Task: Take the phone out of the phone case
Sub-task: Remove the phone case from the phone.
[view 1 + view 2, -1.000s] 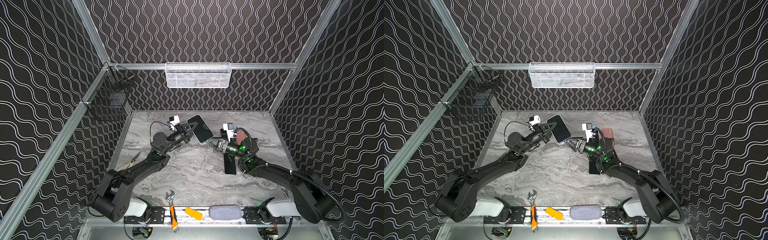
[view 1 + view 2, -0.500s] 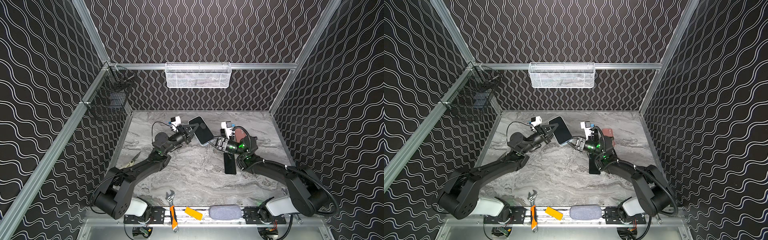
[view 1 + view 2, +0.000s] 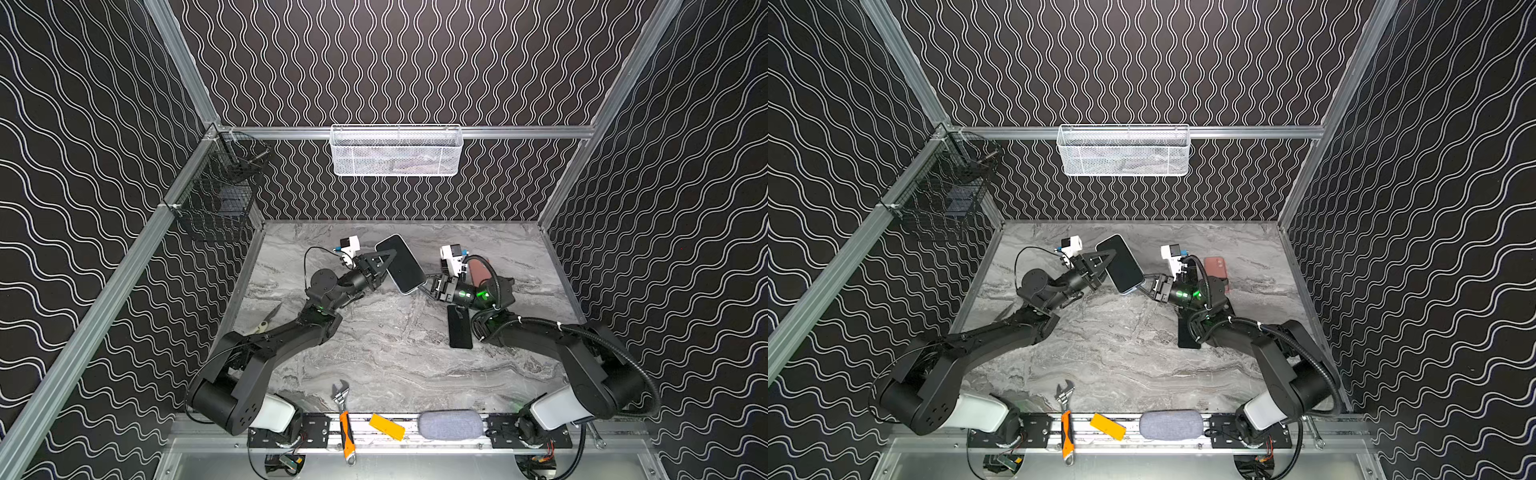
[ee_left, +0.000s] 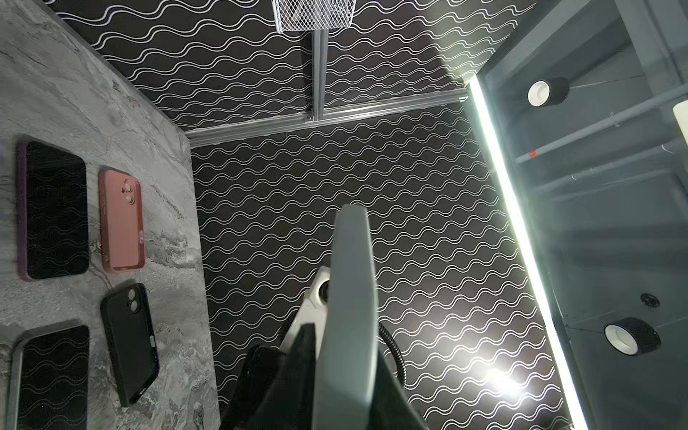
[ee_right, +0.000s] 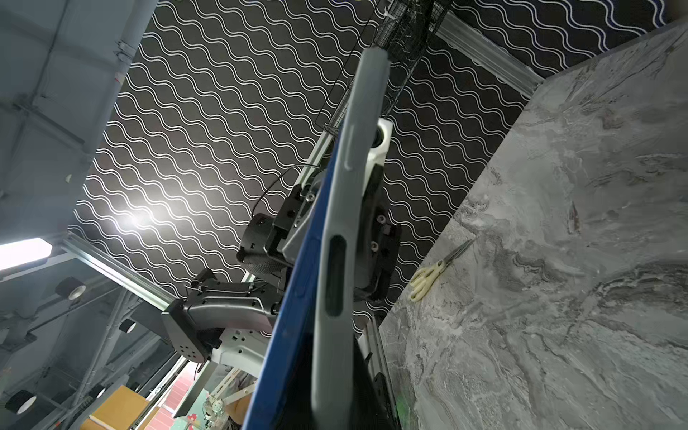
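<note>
One phone [image 3: 401, 264] is raised, tilted, above the far middle of the bench [image 3: 374, 353], its grey case [image 5: 346, 223] still on. At its left edge the left jaws stand on both sides of it; I cannot tell if they press. At its near right corner the right jaws are clenched on it.

Grey marbled tabletop [image 3: 374, 361]. Flat on it, a pink case [image 3: 1216, 268], camera holes up. Just beside the pink case: a black case [image 4: 128, 342] and a purple-cased phone [image 4: 54, 210], screen up. Near it, a grey-cased phone [image 4: 52, 376]. Well apart from the pink case: scissors [image 3: 266, 323] by the left wall, wrench [image 3: 340, 390] at the front edge.
</note>
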